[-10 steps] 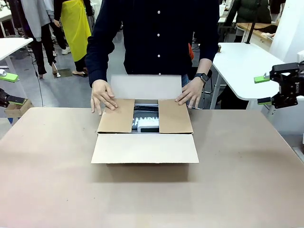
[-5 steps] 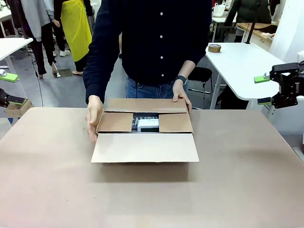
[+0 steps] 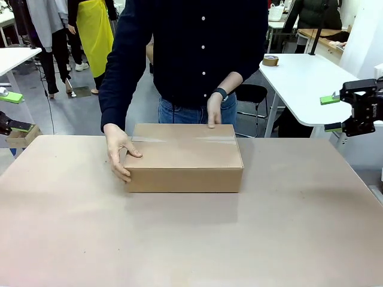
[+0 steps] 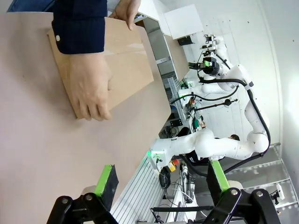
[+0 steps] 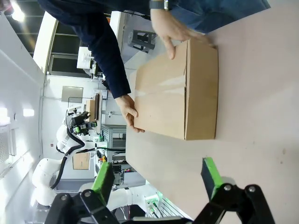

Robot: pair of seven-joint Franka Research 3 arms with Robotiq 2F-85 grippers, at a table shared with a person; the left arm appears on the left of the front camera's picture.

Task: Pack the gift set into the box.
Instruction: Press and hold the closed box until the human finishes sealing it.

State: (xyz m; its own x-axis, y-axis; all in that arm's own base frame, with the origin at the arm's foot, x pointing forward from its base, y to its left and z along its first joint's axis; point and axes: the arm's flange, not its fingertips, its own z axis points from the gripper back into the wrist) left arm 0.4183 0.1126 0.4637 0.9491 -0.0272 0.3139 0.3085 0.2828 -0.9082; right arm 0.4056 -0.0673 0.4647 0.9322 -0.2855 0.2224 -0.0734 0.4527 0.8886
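The brown cardboard box (image 3: 184,156) lies in the middle of the table with all its flaps folded down; the gift set is hidden inside. A person's hands rest on it, one (image 3: 119,150) at its left end, the other (image 3: 215,113) at its far edge. The box (image 4: 114,60) and a hand on it appear in the left wrist view, and the box (image 5: 180,98) in the right wrist view too. My left gripper (image 3: 8,110) hangs open at the far left edge, off the table. My right gripper (image 3: 333,113) hangs open at the far right, also well away from the box.
The brown table (image 3: 191,239) spreads wide in front of and beside the box. A white table (image 3: 302,81) with a tape roll (image 3: 270,60) stands behind on the right. Other people stand at the back left.
The person folded the far flap and then the near flap down, so the box went from open, with the gift set showing, to shut. Both grippers stayed still.
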